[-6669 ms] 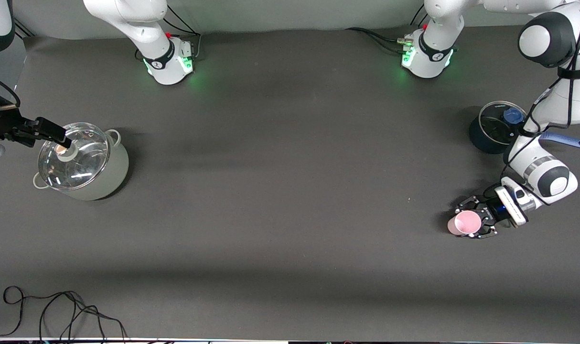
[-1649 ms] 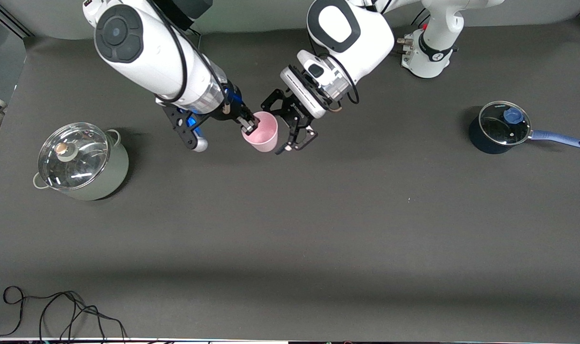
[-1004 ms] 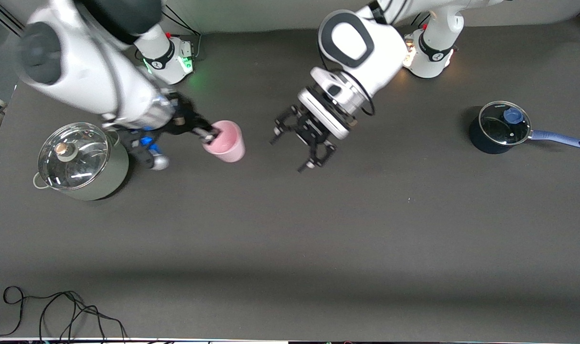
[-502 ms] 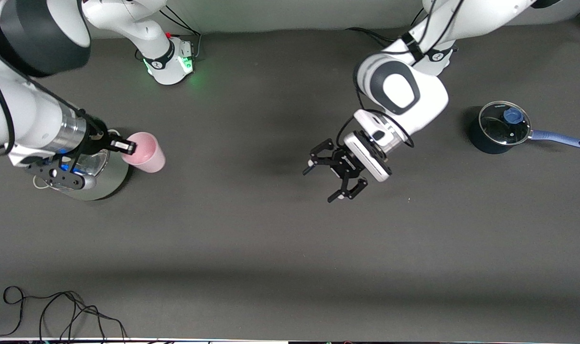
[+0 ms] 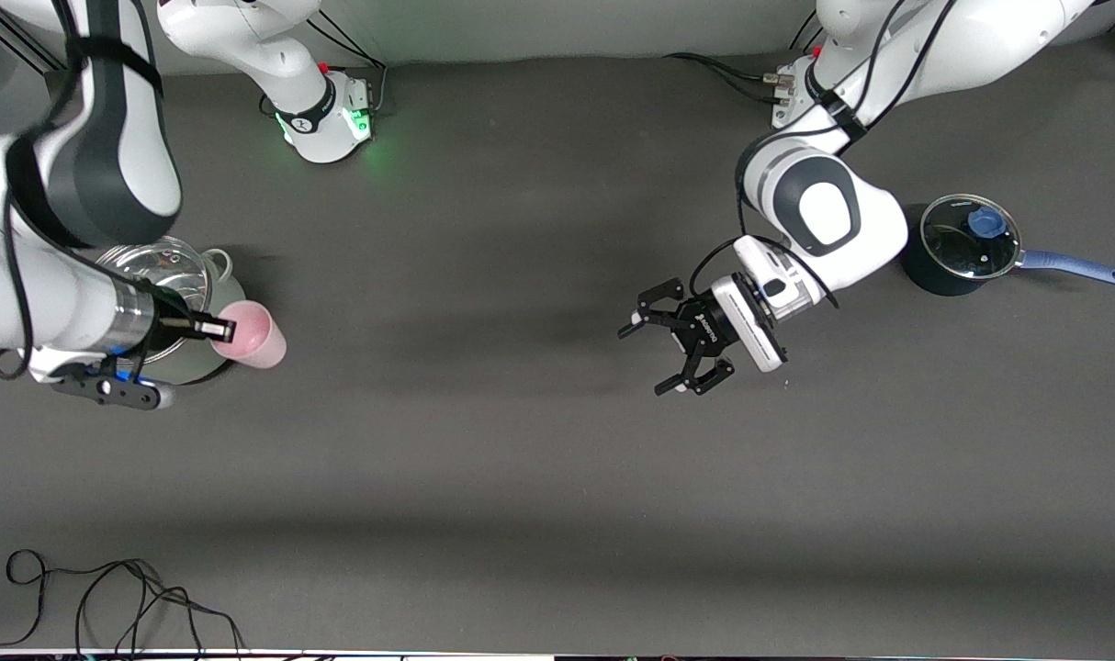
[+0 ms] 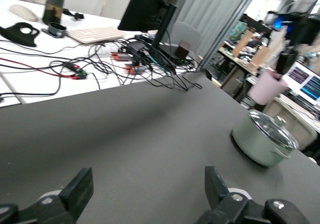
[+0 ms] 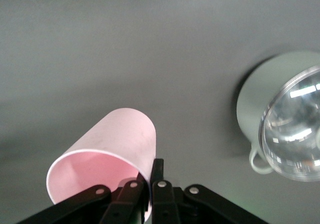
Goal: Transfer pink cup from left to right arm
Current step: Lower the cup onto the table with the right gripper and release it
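**Beside the pot, a cup held by its rim alone**

Nearest the front camera, a cable (image 5: 107, 597) lies coiled on the table (image 5: 539, 477), well clear of both arms and no threat. Over the table's middle, the left gripper (image 5: 681, 353) hangs with its fingers spread and nothing in them; the handover looks done, so trouble there is unlikely.

The risk is at the right arm's end. The right gripper (image 5: 216, 328) pinches the cup (image 5: 253, 338) by one side of its rim, one finger inside and one outside, and the cup hangs tilted, off the table. So thin a hold could let it swivel or slip, and a dropped cup would likely roll. Just beside it stands the pot (image 5: 210, 363); a careless descent could knock the cup against its wall or lid. The saucepan (image 5: 957, 243) stands well apart.
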You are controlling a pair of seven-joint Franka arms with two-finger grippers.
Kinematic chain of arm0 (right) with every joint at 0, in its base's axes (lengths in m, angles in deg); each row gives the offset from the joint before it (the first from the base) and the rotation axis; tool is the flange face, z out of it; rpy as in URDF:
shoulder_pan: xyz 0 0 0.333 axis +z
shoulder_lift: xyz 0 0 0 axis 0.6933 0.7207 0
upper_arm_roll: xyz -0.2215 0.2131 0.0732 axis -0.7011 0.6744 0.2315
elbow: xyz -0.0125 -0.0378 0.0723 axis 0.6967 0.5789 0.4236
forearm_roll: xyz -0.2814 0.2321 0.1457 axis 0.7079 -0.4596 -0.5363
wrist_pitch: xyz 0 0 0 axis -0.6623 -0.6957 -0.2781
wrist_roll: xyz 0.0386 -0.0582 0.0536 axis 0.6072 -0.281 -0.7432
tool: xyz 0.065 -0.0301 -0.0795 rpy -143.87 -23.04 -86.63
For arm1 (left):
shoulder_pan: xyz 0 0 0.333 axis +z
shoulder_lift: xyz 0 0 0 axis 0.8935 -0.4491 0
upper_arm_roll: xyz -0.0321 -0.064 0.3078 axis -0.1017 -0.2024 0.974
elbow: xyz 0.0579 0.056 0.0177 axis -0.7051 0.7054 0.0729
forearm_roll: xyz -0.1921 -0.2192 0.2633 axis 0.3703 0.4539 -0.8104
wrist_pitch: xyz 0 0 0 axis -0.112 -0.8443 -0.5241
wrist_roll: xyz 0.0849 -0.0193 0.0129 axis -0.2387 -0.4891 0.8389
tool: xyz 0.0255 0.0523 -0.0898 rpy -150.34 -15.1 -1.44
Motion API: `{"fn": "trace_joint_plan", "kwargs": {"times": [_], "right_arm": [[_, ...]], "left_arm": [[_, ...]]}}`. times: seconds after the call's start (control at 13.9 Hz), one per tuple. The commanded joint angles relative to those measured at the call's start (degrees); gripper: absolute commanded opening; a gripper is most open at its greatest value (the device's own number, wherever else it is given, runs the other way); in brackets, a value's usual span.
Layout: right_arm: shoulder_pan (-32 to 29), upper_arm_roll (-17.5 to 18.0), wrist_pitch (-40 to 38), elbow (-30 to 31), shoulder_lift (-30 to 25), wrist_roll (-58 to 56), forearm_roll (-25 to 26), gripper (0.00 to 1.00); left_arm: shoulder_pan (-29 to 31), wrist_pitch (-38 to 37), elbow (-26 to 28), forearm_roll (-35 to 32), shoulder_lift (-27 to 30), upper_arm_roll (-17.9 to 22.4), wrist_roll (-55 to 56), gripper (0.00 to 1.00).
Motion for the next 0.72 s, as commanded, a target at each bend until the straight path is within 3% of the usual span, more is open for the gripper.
{"fn": "trace_joint_plan", "kwargs": {"times": [0.0, 0.14, 0.29, 0.5, 0.65], "right_arm": [[0.7, -0.8, 10.6, 10.3, -1.4, -3.3, 0.7, 0.0], [-0.1, -0.9, 20.2, 17.3, -1.2, -5.7, 0.6, 0.0], [-0.3, -1.0, 28.7, 22.7, -0.3, -6.8, 0.5, 0.0], [-0.2, -0.9, 37.8, 27.7, 2.6, -7.9, 0.0, 0.0], [-0.3, -0.9, 40.4, 28.4, 5.3, -11.9, -5.0, 0.0]], "left_arm": [[4.0, -5.0, 3.7, -4.5, 1.3, -0.7, 2.2, 0.99], [5.6, -9.0, 4.7, -11.4, 1.4, -0.3, 8.1, 0.99], [7.9, -16.1, 5.1, -24.1, 2.5, 1.2, 21.3, 0.99], [15.1, -31.4, 4.7, -41.6, 6.4, 1.3, 39.9, 0.99], [20.7, -43.1, 4.4, -50.8, 11.0, 1.3, 49.2, 1.0]]}}
